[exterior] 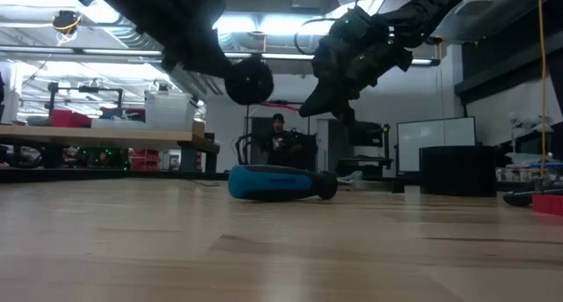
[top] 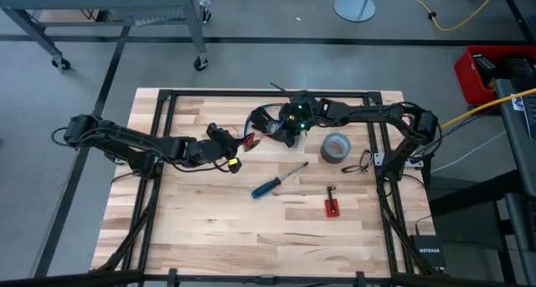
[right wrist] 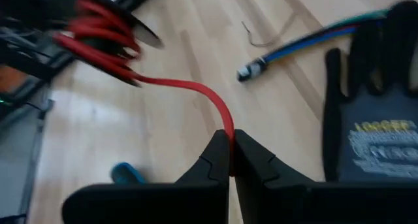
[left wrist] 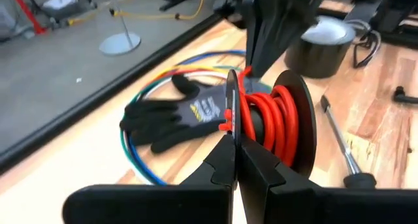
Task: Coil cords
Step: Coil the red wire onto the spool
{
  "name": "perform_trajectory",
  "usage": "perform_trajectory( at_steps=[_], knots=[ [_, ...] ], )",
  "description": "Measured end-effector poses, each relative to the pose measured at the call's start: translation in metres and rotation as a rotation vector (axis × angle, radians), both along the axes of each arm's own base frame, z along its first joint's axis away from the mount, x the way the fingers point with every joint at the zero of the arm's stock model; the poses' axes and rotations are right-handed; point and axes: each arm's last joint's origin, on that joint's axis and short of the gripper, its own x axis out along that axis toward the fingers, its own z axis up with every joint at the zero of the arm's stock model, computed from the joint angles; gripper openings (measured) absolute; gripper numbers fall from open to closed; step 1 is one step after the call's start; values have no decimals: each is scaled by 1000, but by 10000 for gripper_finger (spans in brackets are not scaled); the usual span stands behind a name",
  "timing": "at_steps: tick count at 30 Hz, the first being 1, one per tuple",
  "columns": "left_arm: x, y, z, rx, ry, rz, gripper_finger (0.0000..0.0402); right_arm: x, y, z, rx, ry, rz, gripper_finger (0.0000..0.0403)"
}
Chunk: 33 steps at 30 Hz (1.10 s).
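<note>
We see the left pincer (left wrist: 234,142) clamped on the rim of a black spool (left wrist: 277,129) wound with red cord (left wrist: 271,123), holding it above the bench (top: 209,228) near its far middle. The right pincer (right wrist: 230,152) is closed on the loose end of that red cord, which arcs back to the spool. Just beyond the spool a dark work glove (left wrist: 173,116) lies on a loop of blue and green cables (left wrist: 140,165). A grey tape roll (top: 335,146) sits beside the right arm, and a blue-handled screwdriver (top: 276,183) and a small red clamp (top: 332,205) lie nearer the bench's middle.
</note>
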Motion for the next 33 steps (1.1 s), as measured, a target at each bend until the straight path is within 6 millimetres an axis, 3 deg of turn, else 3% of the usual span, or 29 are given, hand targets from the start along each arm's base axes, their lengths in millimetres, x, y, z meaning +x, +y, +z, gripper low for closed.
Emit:
perform_trajectory(
  at_steps=[5, 14, 20, 33],
  knots=[
    [-1, 0, -2, -20, 9, 8, 0, 5, -2, 10, 47, -88, 19, 7],
    [0, 0, -1, -32, -1, -6, 0, 21, -1, 45, 46, -241, 49, 7],
    [0, 6, -1, -34, -3, 18, 0, 34, 22, 63, 45, -288, 140, 7],
    [5, 9, 8, -31, -107, 23, 0, 47, 70, 65, -12, -276, 158, 7]
  ],
)
